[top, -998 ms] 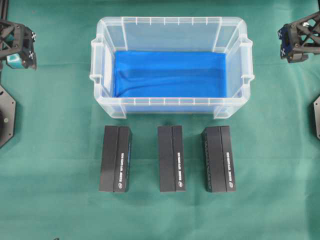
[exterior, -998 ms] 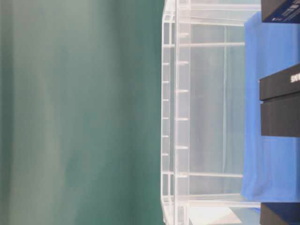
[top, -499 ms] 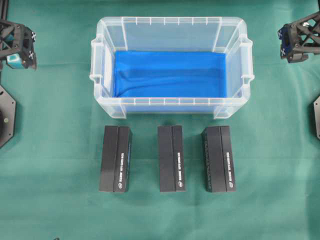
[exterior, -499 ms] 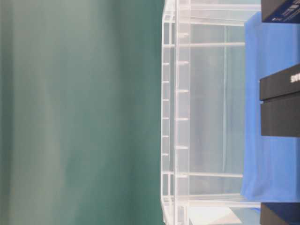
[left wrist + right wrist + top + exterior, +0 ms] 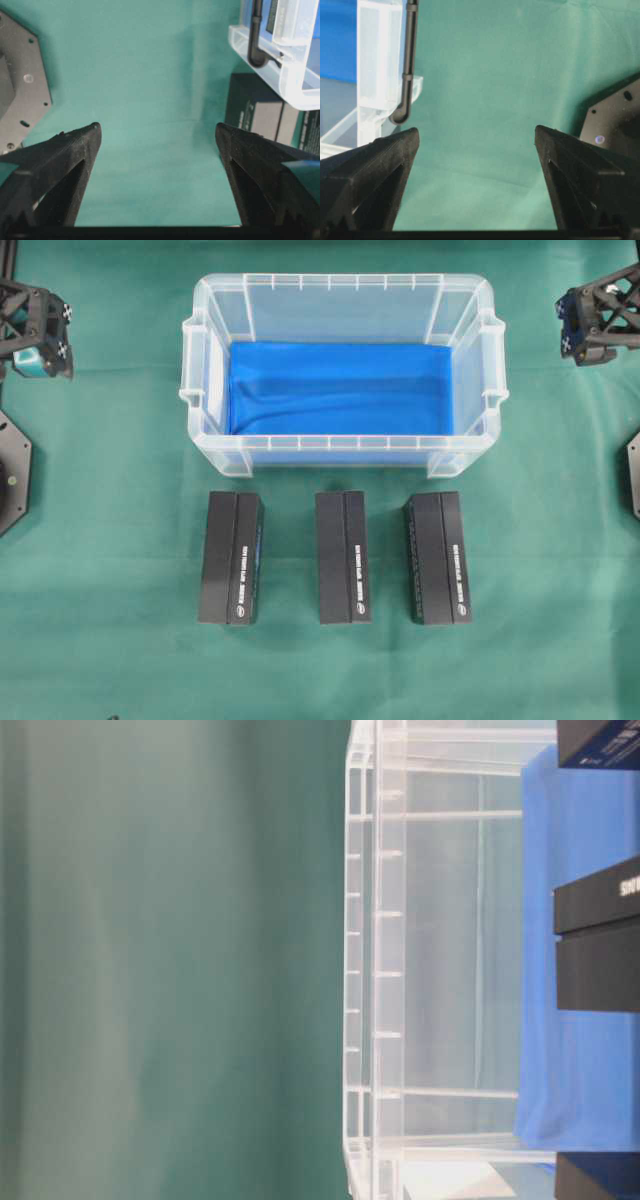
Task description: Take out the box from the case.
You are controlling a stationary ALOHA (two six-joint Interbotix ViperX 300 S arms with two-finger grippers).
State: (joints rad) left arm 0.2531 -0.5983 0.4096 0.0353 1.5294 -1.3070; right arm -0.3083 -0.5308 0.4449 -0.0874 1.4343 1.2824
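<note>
The case (image 5: 340, 443), a clear plastic bin, stands at the back middle of the table. Inside it only the blue cloth (image 5: 340, 388) shows. Three black boxes lie side by side in front of it: left (image 5: 231, 557), middle (image 5: 343, 557) and right (image 5: 437, 557). My left gripper (image 5: 64, 332) hovers far left of the case, open and holding nothing; in its wrist view (image 5: 157, 131) a box (image 5: 252, 107) and a case corner (image 5: 295, 85) lie ahead on the right. My right gripper (image 5: 568, 328) hovers far right, open and holding nothing (image 5: 476, 134), with the case wall (image 5: 375, 60) on its left.
A green cloth (image 5: 120, 620) covers the table. Black hexagonal base plates sit at the left edge (image 5: 10, 470) and right edge (image 5: 632, 475). The table-level view is turned sideways and shows the case wall (image 5: 390, 970) behind a box end (image 5: 600, 950).
</note>
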